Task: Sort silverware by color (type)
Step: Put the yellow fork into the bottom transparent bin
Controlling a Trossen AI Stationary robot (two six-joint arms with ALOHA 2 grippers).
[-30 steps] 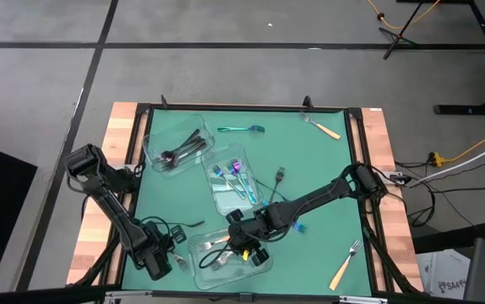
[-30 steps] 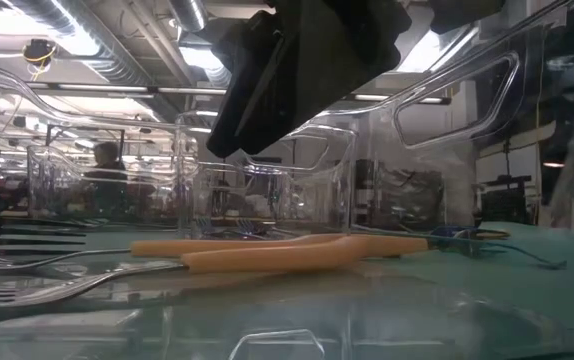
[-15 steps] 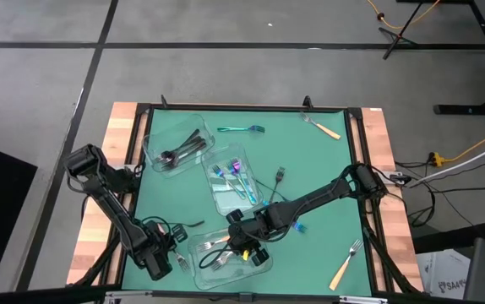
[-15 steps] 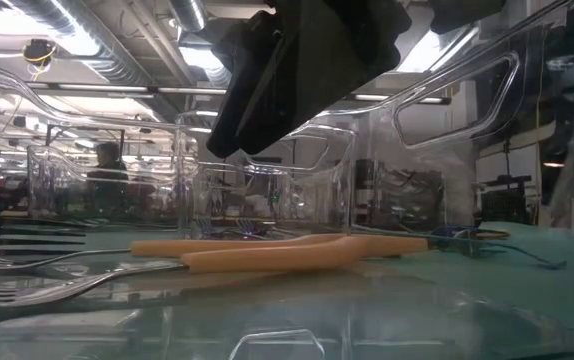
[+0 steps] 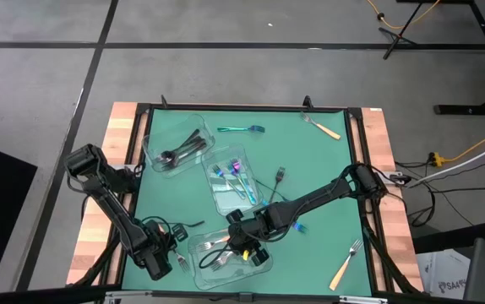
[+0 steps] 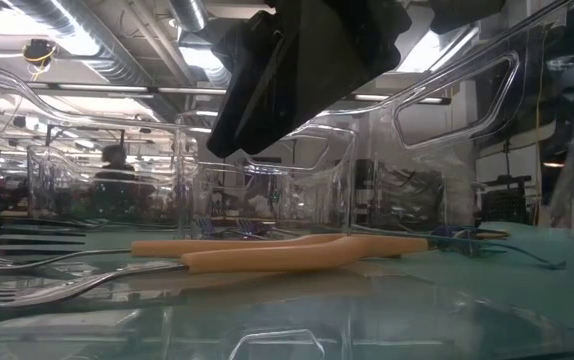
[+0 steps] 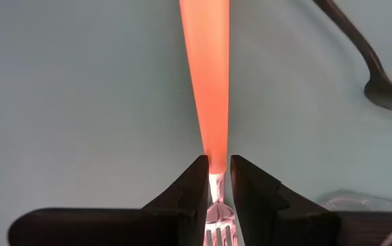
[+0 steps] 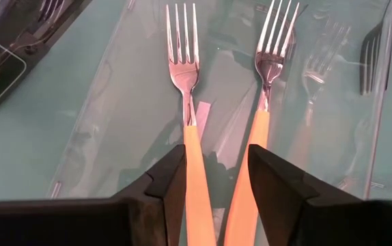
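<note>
The left pincer [image 7: 216,179], low at the near left corner of the green tabletop [image 5: 310,169], is clenched on a silver fork with an orange handle [image 7: 208,82], gripping the neck where steel meets plastic. The fork's long axis runs straight ahead of the pincer, handle pointing away and tines back under the wrist. So narrow a hold could let the long handle swing or slip loose once lifted.

The right pincer [image 8: 216,171] hangs released over the near clear plastic rectangular container [image 5: 264,262], its fingers spread astride two more orange-handled forks [image 8: 186,75] lying side by side inside, tines pointing away from it. If it descends and closes it may catch one handle, or knock the container wall.

A black fork [image 7: 367,58] lies close beside the left pincer and could get nudged.
</note>
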